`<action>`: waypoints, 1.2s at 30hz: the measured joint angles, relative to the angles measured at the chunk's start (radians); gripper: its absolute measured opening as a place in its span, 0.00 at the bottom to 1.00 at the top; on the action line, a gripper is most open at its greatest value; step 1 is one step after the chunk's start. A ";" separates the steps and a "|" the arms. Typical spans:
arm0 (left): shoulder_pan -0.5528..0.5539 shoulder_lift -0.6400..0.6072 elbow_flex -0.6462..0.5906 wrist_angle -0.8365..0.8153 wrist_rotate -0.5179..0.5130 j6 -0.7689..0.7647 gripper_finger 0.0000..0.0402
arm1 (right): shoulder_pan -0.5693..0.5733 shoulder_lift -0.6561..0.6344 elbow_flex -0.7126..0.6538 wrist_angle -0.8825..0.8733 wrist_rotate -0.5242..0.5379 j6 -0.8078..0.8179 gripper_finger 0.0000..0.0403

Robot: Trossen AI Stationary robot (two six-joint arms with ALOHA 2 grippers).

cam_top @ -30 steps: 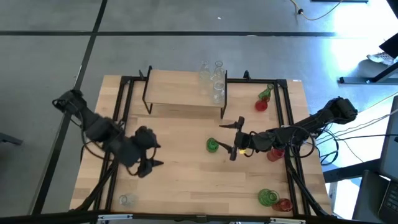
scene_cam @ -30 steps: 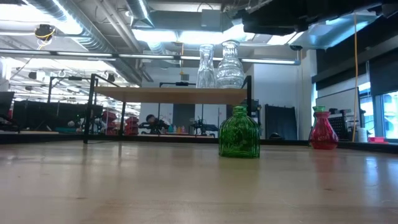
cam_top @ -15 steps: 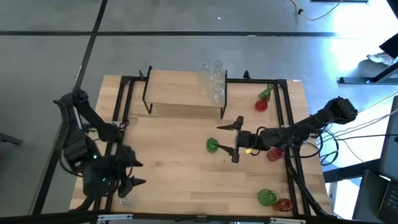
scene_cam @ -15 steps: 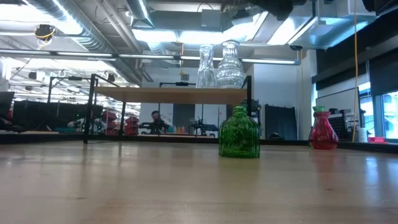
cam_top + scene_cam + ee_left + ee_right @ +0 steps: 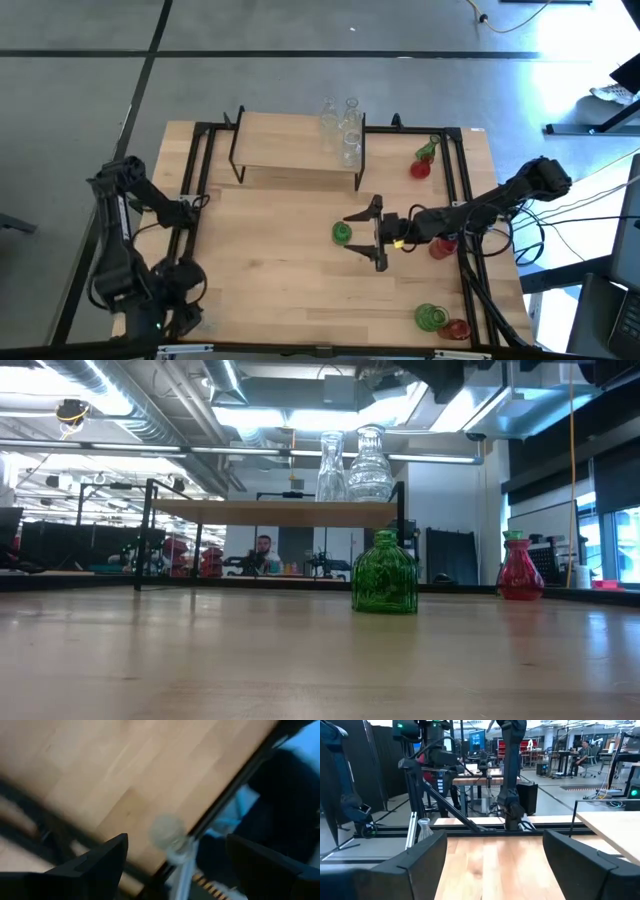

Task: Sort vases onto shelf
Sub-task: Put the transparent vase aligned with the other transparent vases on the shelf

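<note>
The right hand [image 5: 365, 238] hangs spread wide open over the middle of the counter [image 5: 280, 270], just right of a green vase [image 5: 342, 233] standing there. The left hand [image 5: 172, 870] hovers, fingers apart, at the counter's near left corner by a small clear vase [image 5: 167, 832]. Three clear vases [image 5: 343, 128] stand at the right end of the shelf [image 5: 285, 150]. More red and green ones sit along the counter's right side.

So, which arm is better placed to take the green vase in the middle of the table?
The right. Its open hand hangs near the green vase but well above its height, fingers pointing level. The left hand is far off at the table's near left corner, over a clear vase.
</note>
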State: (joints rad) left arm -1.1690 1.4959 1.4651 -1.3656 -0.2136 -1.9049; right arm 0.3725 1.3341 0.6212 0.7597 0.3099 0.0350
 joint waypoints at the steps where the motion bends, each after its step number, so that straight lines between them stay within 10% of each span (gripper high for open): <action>1: -0.004 0.010 0.000 -0.010 0.024 -0.001 0.82 | 0.000 0.001 0.000 0.000 0.001 -0.010 0.78; 36: -0.074 0.253 0.000 0.124 0.051 0.005 0.82 | 0.000 0.001 0.000 0.002 0.003 -0.048 0.78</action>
State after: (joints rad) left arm -1.2429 1.7491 1.4651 -1.2411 -0.1621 -1.9003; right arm 0.3725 1.3354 0.6212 0.7616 0.3130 -0.0132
